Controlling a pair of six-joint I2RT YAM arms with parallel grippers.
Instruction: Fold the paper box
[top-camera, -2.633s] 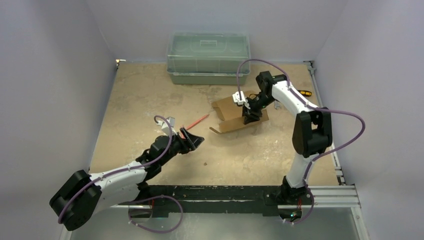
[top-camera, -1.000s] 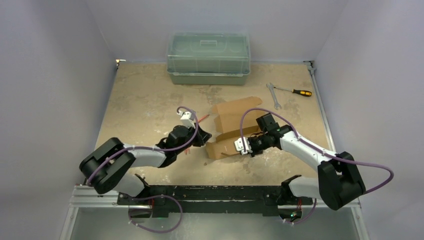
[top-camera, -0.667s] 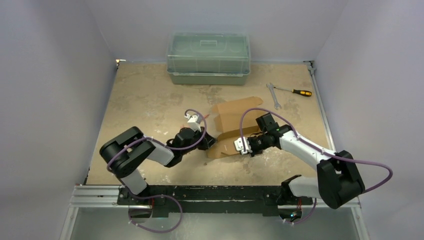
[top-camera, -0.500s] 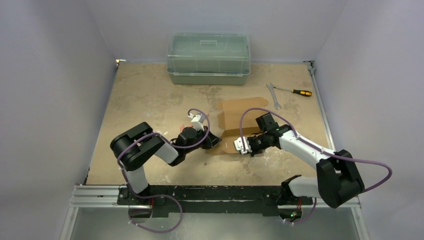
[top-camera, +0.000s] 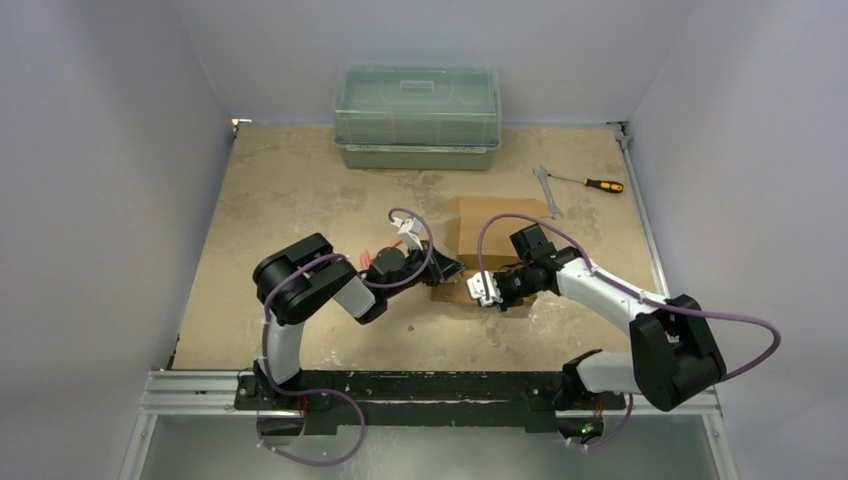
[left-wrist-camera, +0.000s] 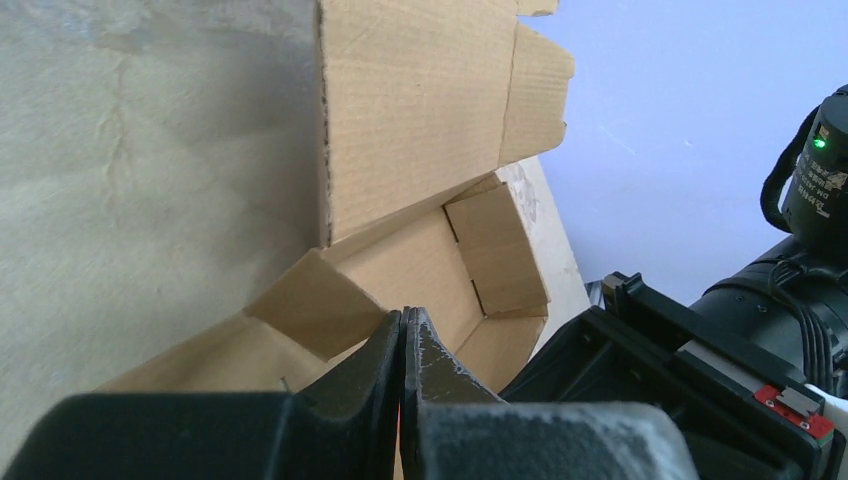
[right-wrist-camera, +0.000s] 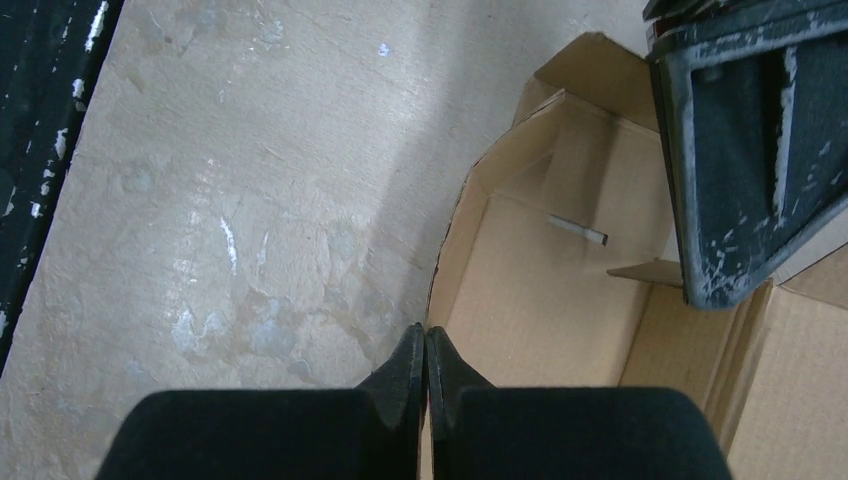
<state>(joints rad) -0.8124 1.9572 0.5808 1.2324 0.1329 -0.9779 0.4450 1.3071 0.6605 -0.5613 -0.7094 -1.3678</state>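
We note an enclosure of three plain walls, pale lavender-grey: the back wall (top-camera: 420, 30), left wall (top-camera: 100, 150) and right wall (top-camera: 750, 150), all unmarked. They close in a tan table top (top-camera: 290, 190), mottled with paler scuffed patches and fine cracks, clearest in the wrist views. A green translucent lidded bin (top-camera: 417, 115) stands against the back wall, near centre. An aluminium rail (top-camera: 638, 200) runs down the right edge; a black, paint-chipped strip (top-camera: 420, 385) crosses the near edge. Below it lies what may be a grey metal sheet (top-camera: 450, 455), though we cannot tell. Light is soft and even, and shadows are faint.
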